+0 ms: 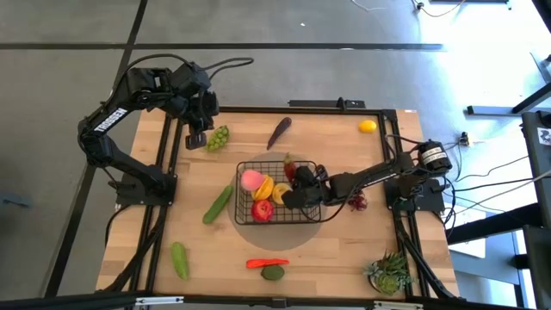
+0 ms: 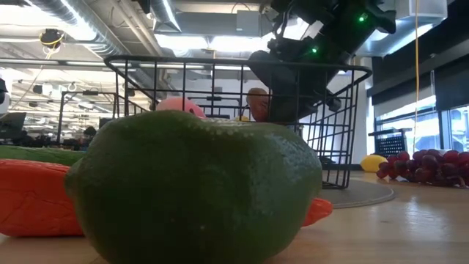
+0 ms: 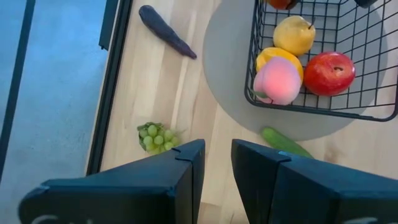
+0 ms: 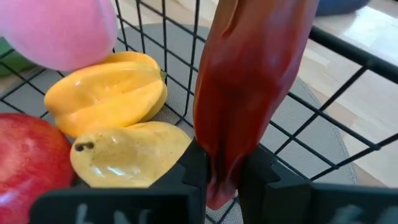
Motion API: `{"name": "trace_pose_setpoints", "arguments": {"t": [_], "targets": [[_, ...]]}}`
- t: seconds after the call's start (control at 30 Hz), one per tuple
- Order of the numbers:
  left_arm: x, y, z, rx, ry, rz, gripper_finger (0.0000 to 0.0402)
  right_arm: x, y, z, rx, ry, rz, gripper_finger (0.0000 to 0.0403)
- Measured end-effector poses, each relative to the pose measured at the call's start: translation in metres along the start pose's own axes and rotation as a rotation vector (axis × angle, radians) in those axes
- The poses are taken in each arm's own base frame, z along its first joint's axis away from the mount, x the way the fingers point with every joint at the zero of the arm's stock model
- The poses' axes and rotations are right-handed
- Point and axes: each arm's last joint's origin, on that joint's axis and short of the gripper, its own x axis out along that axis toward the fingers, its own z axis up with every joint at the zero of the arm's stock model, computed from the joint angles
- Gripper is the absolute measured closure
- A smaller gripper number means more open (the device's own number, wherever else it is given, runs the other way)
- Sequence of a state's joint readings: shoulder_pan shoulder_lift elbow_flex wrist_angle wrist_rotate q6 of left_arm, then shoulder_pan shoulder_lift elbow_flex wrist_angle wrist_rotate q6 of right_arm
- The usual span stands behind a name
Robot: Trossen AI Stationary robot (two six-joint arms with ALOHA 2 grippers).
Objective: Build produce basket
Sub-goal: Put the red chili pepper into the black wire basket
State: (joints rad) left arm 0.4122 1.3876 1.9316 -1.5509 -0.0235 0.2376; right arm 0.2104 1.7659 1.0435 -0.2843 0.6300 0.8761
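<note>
The basket (image 1: pixel 280 191) sits mid-table; the right gripper (image 4: pixel 221 171), inside it, is clamped on a dark red pepper (image 4: pixel 249 81). Released carelessly, the pepper may catch the wire rim. The left gripper (image 1: pixel 196 138) hangs slightly parted near the green grapes (image 1: pixel 219 137).

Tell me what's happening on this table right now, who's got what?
The right gripper is inside the black wire basket, shut on a dark red, chilli-like piece. Already in the basket are a pink peach, a red fruit and two yellow pieces. The left gripper hovers near the green grapes, fingers slightly apart, holding nothing. Cucumbers, a purple eggplant, a lemon and dark grapes lie outside on the table.
</note>
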Motion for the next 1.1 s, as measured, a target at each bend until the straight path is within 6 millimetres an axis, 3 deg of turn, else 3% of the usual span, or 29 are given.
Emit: {"name": "trace_pose_setpoints", "arguments": {"t": [0.23, 0.37, 0.6, 1.1], "targets": [[0.0, 0.0, 0.0, 0.001, 0.0, 0.0, 0.0333, 0.004, -0.002, 0.003, -0.001, 0.006, 0.006, 0.0292], [0.0, 0.0, 0.0, 0.001, 0.0, 0.001, 0.0333, 0.004, 0.001, 0.009, -0.01, 0.026, 0.037, 0.0277], [0.0, 0.0, 0.0, 0.001, 0.0, 0.001, 0.0333, -0.004, 0.013, 0.027, -0.104, -0.036, 0.058, 0.0307], [0.0, 0.0, 0.0, 0.002, 0.0, 0.001, 0.0333, -0.004, 0.011, 0.023, -0.19, 0.045, 0.074, 0.0315]]}}
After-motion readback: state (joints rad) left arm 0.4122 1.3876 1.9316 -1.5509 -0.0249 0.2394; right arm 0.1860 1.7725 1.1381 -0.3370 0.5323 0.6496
